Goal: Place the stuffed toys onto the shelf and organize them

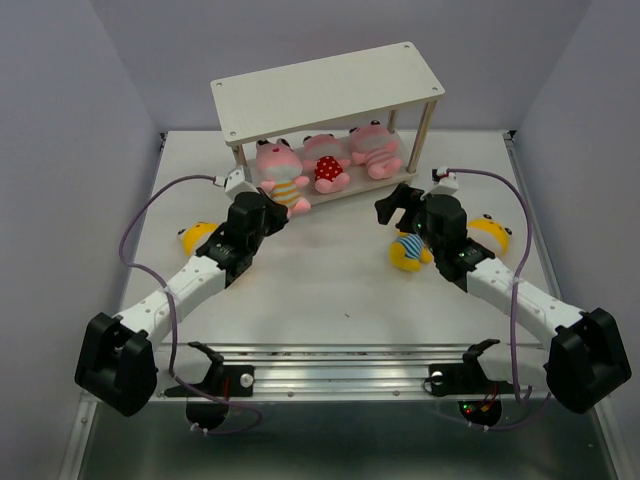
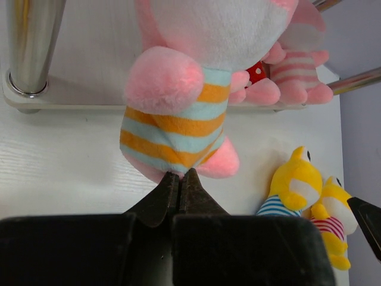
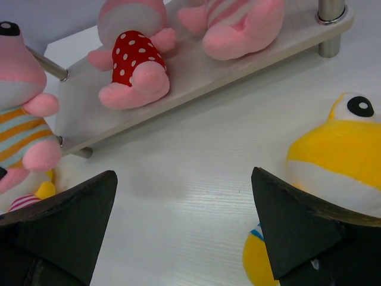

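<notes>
Only overhead: shelf's top board (image 1: 330, 82)

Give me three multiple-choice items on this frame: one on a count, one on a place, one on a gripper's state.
1. How many yellow toys lie on the table?
A. one
B. two
C. three

2. Where does the red polka-dot toy sit?
A. on the table
B. on the lower board
C. on a yellow toy

3. How does the right gripper stand?
A. open and empty
B. shut on a yellow toy
C. shut on a pink toy

Answers:
1 C: the top view shows one at left, one beside the right gripper and one at far right.
2 B: the right wrist view shows it resting on that board.
3 A: its fingers stand wide apart, with nothing held between them.
</notes>
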You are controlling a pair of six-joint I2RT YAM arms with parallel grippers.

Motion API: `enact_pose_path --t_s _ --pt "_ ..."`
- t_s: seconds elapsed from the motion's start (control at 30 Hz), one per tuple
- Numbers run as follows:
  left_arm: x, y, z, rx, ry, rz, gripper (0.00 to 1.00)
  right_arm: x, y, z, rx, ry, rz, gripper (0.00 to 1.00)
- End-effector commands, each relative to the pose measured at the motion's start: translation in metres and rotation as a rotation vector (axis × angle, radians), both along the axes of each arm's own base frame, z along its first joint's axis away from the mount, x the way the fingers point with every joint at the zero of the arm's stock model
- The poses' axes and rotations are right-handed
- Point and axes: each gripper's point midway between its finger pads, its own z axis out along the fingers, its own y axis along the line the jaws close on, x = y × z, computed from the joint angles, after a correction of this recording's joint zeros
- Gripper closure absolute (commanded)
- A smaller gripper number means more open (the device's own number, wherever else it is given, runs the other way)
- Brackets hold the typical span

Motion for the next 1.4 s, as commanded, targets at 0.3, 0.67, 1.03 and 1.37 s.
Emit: enact_pose_path --t_s 0.3,0.67,1.03,1.37 --pt "0.06 0.004 0.044 -0.041 -0.138 0.072 1.0 0.007 -0.011 0.004 -0.032 -0.033 -0.046 0.0" --pt "0.086 0.01 0.019 -0.01 -0.077 0.072 1.0 0.008 -0.014 0.003 -0.05 -0.036 -0.06 0.0" --pt "0.094 0.012 0.002 -0.014 -0.034 0.065 1.0 0.009 -0.014 0.001 -0.057 -0.031 -0.061 0.0" --pt "0.097 0.015 -0.01 0.002 -0.017 0.085 1.0 0.012 -0.012 -0.004 -0.066 -0.018 -0.055 0.0"
